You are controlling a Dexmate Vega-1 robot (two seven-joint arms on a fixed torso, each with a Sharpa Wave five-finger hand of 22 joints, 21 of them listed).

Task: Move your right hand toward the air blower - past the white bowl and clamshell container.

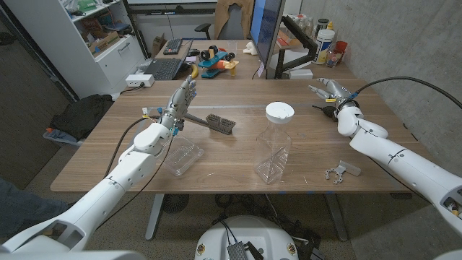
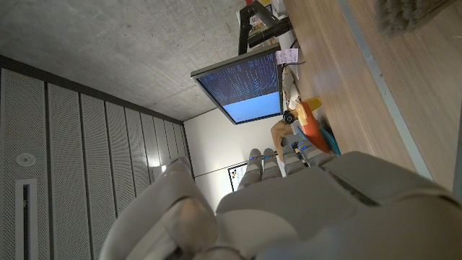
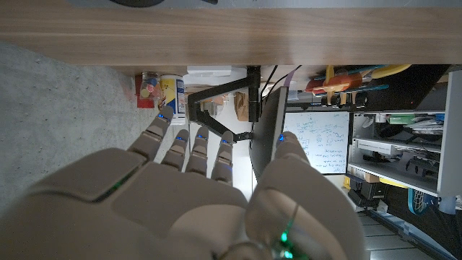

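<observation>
In the head view, a dark object just beside the right hand (image 1: 326,91), perhaps the air blower (image 1: 320,108), is too small to identify. The hand hovers over the far right of the wooden table (image 1: 238,170), fingers apart, holding nothing. The clear clamshell container (image 1: 185,157) lies by the left hand (image 1: 182,100), which is raised with fingers spread. A clear square jar (image 1: 273,155) with a white round lid (image 1: 279,111) stands mid-table.

The left wrist view shows the pale hand back (image 2: 303,209) and a monitor (image 2: 242,87).

The right wrist view shows fingers (image 3: 191,148) extended, empty.

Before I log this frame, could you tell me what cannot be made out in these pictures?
Head view: a dark item beside the right hand is too small to tell whether it is the air blower.
Left wrist view: a grey thing is blurred and cut off by the edge.
</observation>
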